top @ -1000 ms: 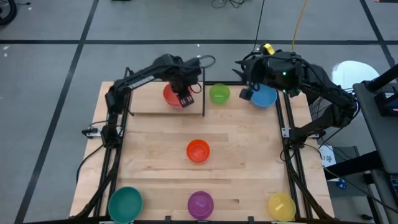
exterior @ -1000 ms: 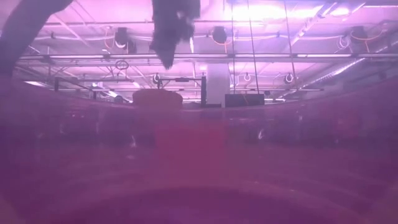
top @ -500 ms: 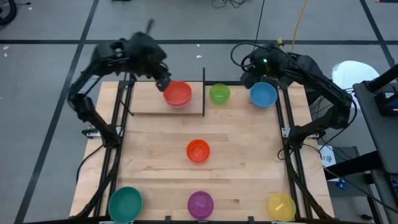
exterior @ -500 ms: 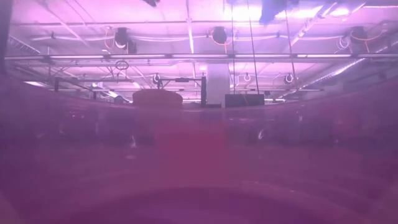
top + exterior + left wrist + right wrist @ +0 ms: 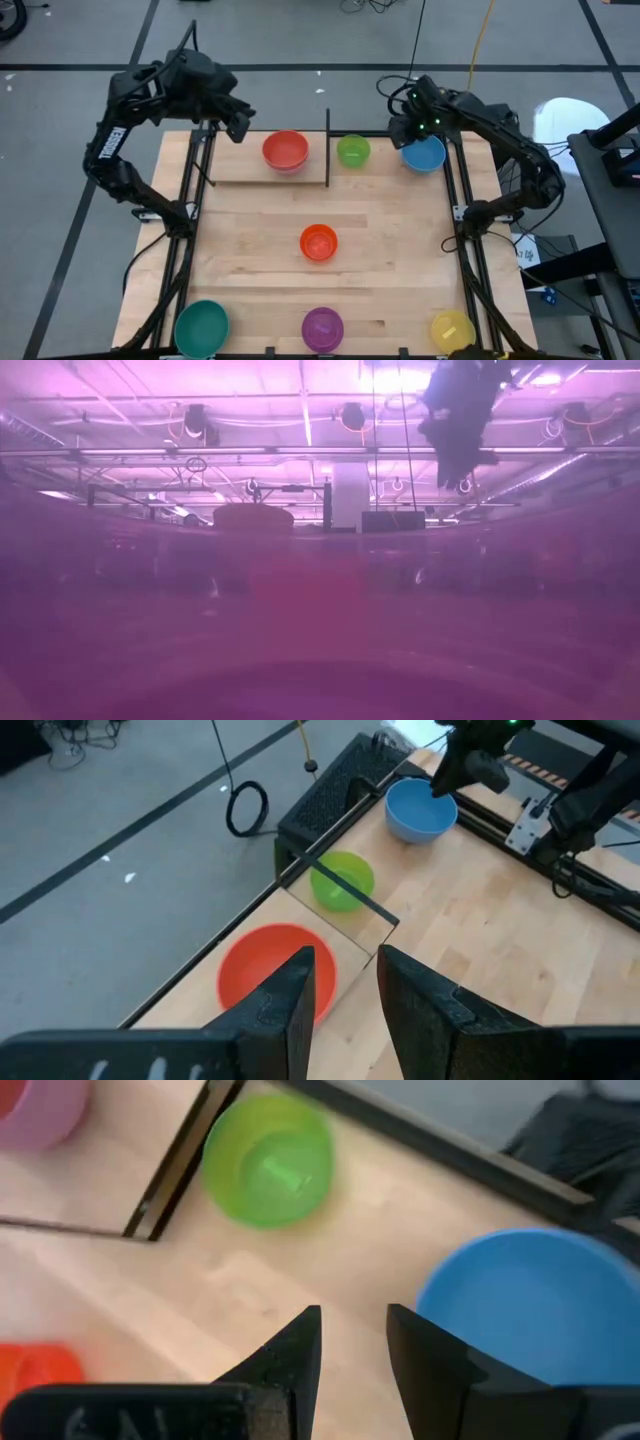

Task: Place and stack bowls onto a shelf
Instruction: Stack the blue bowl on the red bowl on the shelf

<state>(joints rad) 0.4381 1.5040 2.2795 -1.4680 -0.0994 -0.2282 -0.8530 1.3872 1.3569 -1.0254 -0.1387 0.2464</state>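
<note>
The red bowl (image 5: 285, 150) sits on the shelf (image 5: 228, 165). The left hand (image 5: 238, 127) hovers beside it, spread, empty. The right hand (image 5: 403, 131), spread, hangs by the blue bowl (image 5: 426, 153) on the surface (image 5: 400, 240).

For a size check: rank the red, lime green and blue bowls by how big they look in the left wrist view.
1. red bowl, nearest the camera
2. blue bowl and lime green bowl: look alike; distance may explain any difference.

Top view: red bowl (image 5: 285, 150) on shelf (image 5: 250, 168); lime green bowl (image 5: 352, 151) and blue bowl (image 5: 424, 154) beside it; orange bowl (image 5: 318, 242) at table centre.
</note>
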